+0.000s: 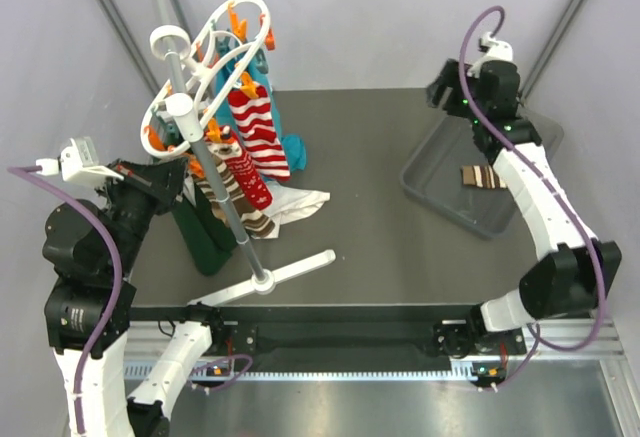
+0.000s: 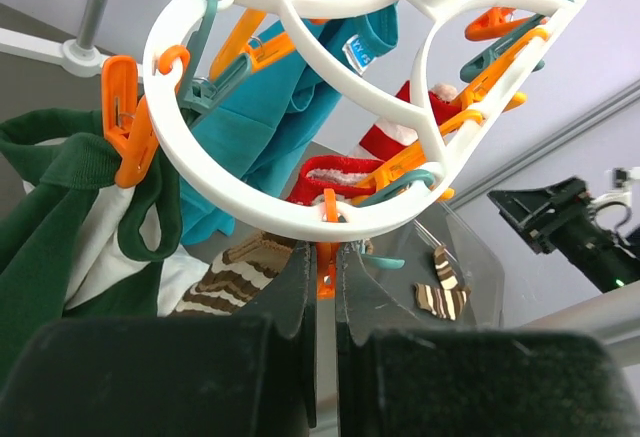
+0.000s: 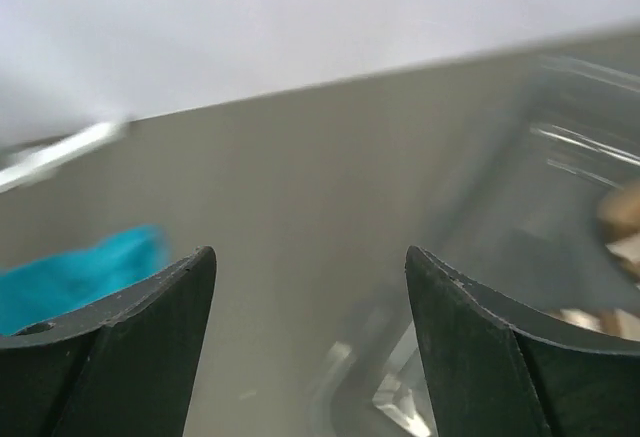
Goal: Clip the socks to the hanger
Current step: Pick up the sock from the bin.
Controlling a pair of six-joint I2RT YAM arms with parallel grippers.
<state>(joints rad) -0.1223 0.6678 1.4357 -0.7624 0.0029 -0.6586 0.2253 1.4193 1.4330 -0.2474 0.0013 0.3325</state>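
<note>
Presently: hanger stands on its grey pole at the upper left of the overhead view. Several socks are hung from it: a red-and-white striped sock and, lower down, a brown-striped sock, beside a green garment and a teal garment. One loose sock, brown-and-cream striped, lies flat in the clear bin at the right of the counter. Its long axis runs left-to-right across the frame, its right end meeting the outline of the right arm. Above the bin's far end hover the right fingers, spread wide with nothing between them. In the right wrist view the sock is only a blurred tan patch at the right edge, outside the right-hand finger, so it lies to one side of the gap, not under it. Overhead, it sits lower in the frame than those fingers, toward the arm bases. At the hanger's lower ring the left fingers are pressed together, apparently pinching an orange clip that hangs there. They are well apart from the bin, most of the counter between. Judgement: the right arm is much nearer the loose sock and its fingers are free, so the pick falls to it. The move turns on bringing the gap back over the sock and down, fingers set across its short width rather than along its length.
</note>
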